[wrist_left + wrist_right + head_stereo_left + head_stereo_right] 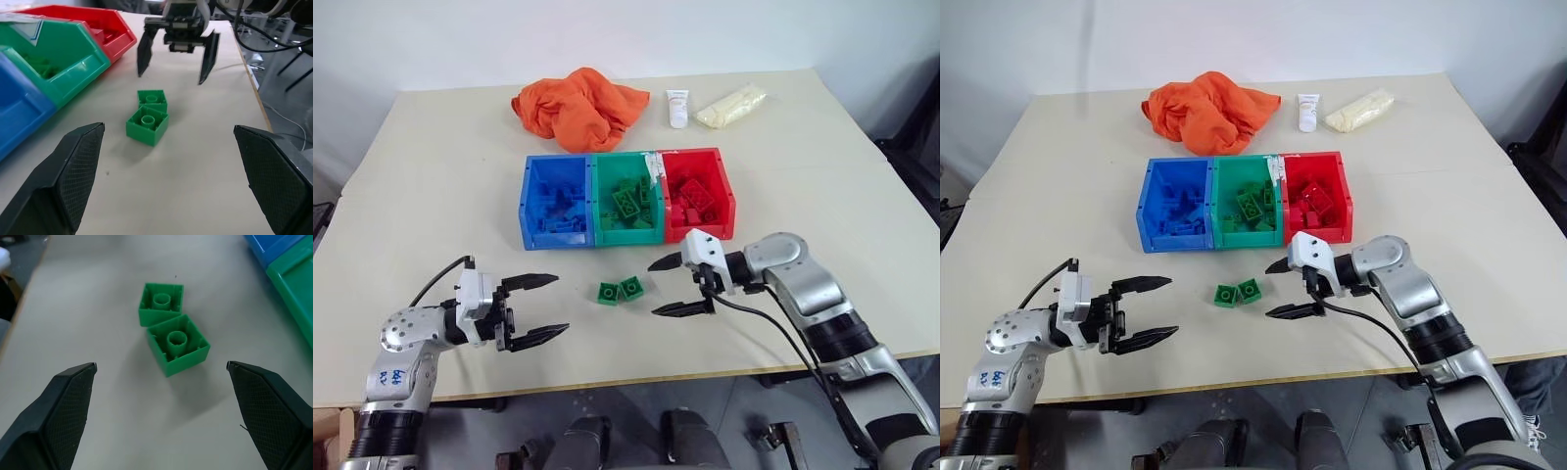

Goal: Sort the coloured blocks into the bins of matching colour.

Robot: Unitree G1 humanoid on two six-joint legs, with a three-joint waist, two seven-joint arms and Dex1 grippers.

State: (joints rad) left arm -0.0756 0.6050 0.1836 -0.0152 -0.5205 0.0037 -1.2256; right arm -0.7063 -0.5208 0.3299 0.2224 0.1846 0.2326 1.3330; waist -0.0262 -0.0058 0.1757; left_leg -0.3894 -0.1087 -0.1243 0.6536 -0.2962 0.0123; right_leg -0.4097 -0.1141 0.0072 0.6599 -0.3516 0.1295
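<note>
Two small green blocks (607, 293) (630, 288) lie touching each other, hollow side up, on the table in front of the green bin (628, 236). My right gripper (651, 290) is open just to their right, its fingers pointing at them with nothing between. My left gripper (562, 303) is open farther off on their left, also empty. From the right wrist the pair of green blocks (178, 343) sits between my spread fingers, a little ahead. The blue bin (553, 238), green bin and red bin (726, 191) stand in a row, each holding several blocks of its own colour.
An orange cloth (579, 106), a white tube (677, 108) and a pale bag (731, 104) lie at the far side of the table. The table's front edge (636, 377) runs just below both grippers.
</note>
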